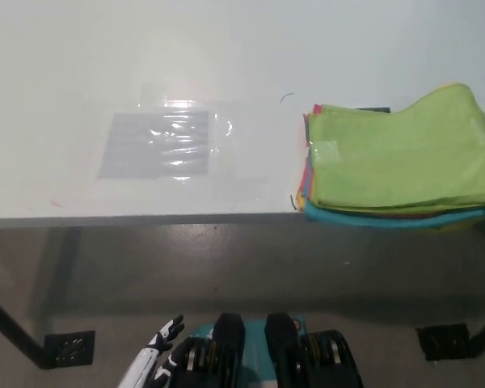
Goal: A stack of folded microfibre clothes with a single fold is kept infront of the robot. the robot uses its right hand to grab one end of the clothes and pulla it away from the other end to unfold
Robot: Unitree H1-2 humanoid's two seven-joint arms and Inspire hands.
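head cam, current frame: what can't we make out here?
- Right hand: not in the head view at all, so its state is unknown.
- Left hand: only a small part shows at the bottom edge; still, its fingers can be seen to be open.
- Green cloth: its right end runs off the picture's right edge.
- Stack of cloths: only coloured edges show beneath the green cloth; their number cannot be told.
- Plastic sleeve: glare hides what it holds.
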